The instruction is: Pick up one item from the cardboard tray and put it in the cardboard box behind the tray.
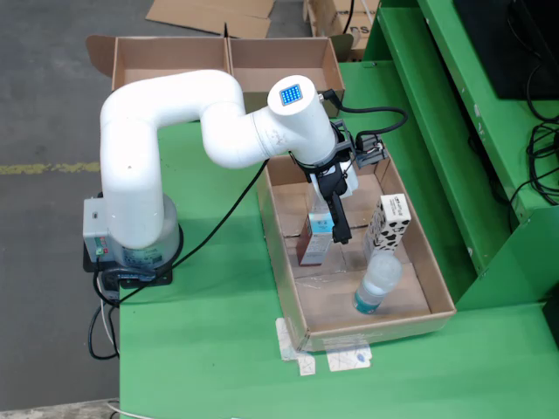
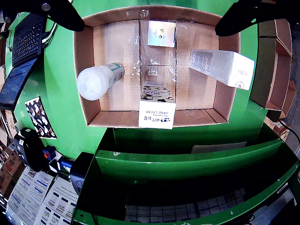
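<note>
The cardboard tray (image 1: 376,327) lies on the green table and holds several items. A clear bottle with a white cap (image 1: 377,284) stands upright near the tray's front. A cow-patterned hand cream box (image 1: 389,223) stands at the right wall. A tall box with a dark red lower part (image 1: 316,240) stands at the left. My gripper (image 1: 330,214) hangs above the tray, open and empty. In the wrist view the black fingers (image 2: 51,11) are spread wide over the tray (image 2: 84,61), above the bottle (image 2: 98,80), the hand cream box (image 2: 157,105), a silvery box top (image 2: 161,33) and a clear white-ended box (image 2: 220,66).
A two-compartment cardboard box (image 1: 229,52) stands behind the tray at the table's far edge. Green shelving (image 1: 454,131) rises to the right of the tray. The arm's base (image 1: 131,244) stands to the left with cables trailing. Paper scraps (image 1: 349,358) lie at the tray's front.
</note>
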